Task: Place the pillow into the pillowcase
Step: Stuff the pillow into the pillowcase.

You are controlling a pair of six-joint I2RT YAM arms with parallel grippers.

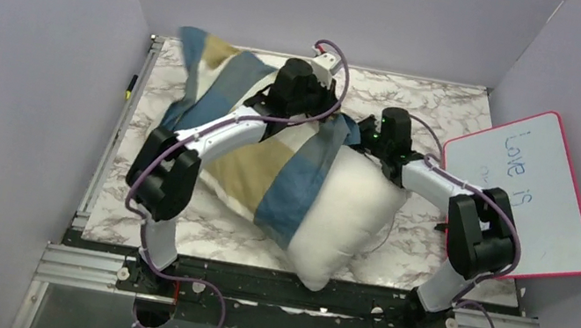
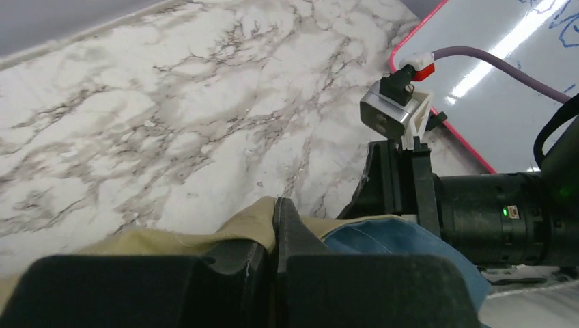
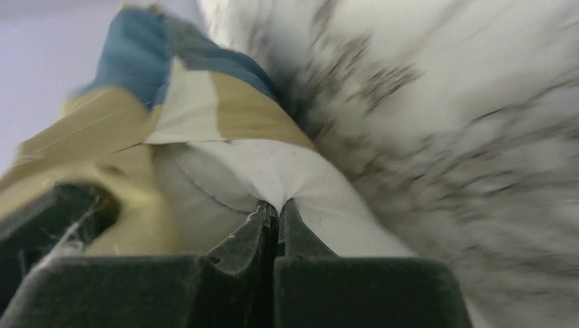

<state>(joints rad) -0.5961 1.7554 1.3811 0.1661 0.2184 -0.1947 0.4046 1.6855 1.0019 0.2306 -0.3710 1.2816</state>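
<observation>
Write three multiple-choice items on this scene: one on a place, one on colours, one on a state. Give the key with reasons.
1. Where is the whiteboard?
A. At the left wall
B. In the middle of the near edge
C. At the right side of the table

2. Which colours are the blocks of the pillowcase?
A. Blue, tan and cream
B. Red and green
C. Black and white

3. What is the state of the right gripper?
A. Open above bare marble
B. Shut on the white fabric of the pillow
C. Shut on a pen

Key:
1 C, since the top view shows the pink-rimmed board propped at the right wall.
2 A, since those three colours show in both the top view and the right wrist view.
3 B, since the right wrist view shows the fingers closed together with white cloth pinched between them.
</observation>
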